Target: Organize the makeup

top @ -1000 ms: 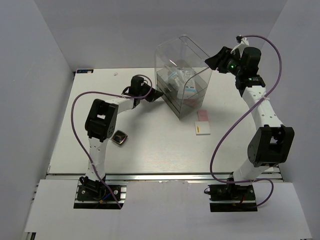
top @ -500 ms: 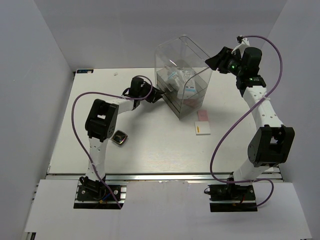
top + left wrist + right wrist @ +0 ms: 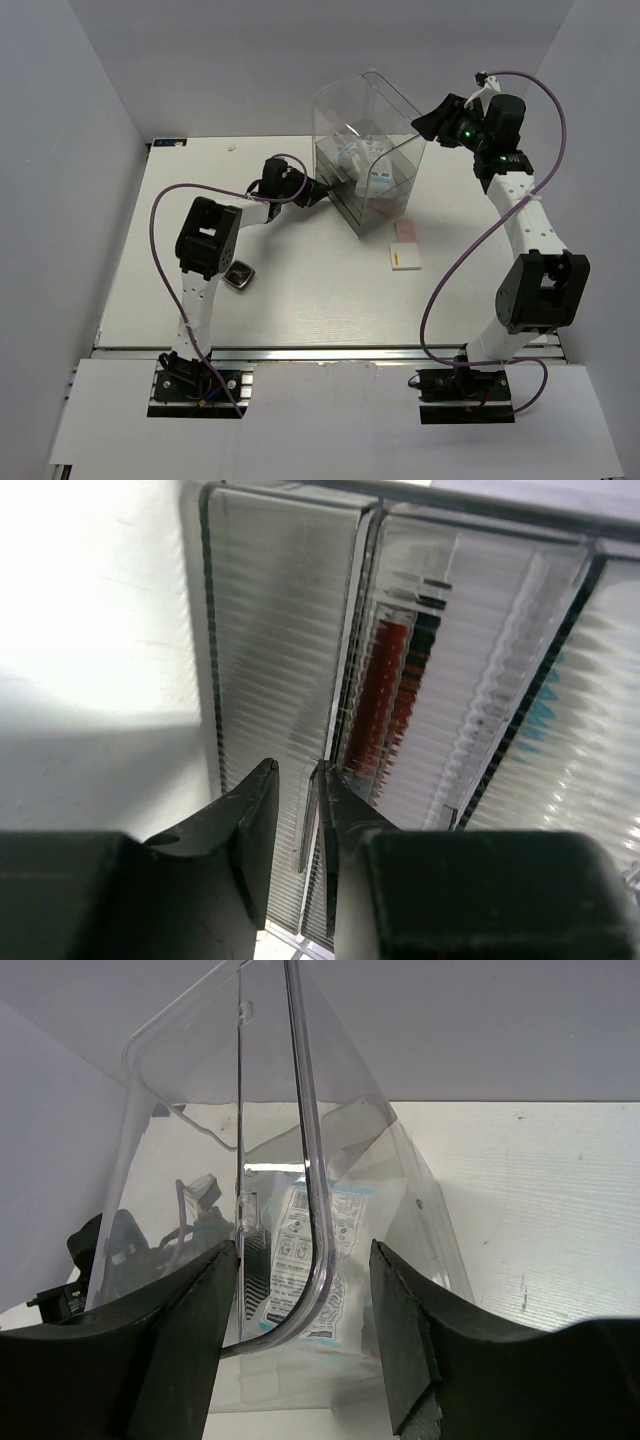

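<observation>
Two pencils (red, black) lie behind ribbed plastic beyond left jaws.

Lab test cell, plain white walls, white table, bolted robot arms

The tall clear drawer case blocks the middle back of the table. Its curved top rim runs between the right gripper's spread fingers, with room on either side. The left gripper sits close against the ribbed drawer fronts, a thin clear edge in its narrow gap. Nearer the arms, the black compact, pink square and white flat box leave broad bare table between them.
</observation>
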Controlling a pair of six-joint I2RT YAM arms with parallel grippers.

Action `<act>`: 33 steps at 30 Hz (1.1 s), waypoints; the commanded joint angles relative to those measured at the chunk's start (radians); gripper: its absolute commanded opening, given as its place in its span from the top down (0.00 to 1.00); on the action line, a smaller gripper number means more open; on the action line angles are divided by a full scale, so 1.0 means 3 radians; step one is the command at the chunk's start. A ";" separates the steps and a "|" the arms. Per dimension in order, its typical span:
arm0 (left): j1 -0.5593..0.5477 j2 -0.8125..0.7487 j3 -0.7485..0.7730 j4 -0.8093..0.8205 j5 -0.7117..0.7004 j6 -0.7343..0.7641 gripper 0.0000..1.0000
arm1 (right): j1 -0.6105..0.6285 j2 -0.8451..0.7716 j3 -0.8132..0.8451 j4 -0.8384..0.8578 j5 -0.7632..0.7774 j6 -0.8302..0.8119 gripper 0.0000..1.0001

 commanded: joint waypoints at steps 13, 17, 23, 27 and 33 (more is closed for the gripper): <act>-0.0086 0.0083 -0.0352 0.1135 0.0222 -0.0484 0.94 | -0.0013 -0.0030 -0.0081 -0.0195 -0.0033 -0.0057 0.39; -0.0071 0.0017 -0.0460 0.1141 0.0238 -0.0464 1.00 | -0.0013 -0.0025 -0.0081 -0.0205 -0.0008 -0.0098 0.39; 0.0031 -0.0320 -0.0914 0.1079 0.0253 -0.0295 1.00 | -0.0013 -0.0010 -0.0102 -0.0236 0.0085 -0.0190 0.39; 0.0179 -0.0561 -0.1206 0.1054 0.0289 -0.0198 1.00 | -0.0013 0.0015 -0.0117 -0.0261 0.0120 -0.0205 0.39; 0.0318 -0.0878 -0.1493 0.0844 0.0396 0.0037 1.00 | -0.0013 0.0072 -0.0102 -0.0292 0.0197 -0.0287 0.39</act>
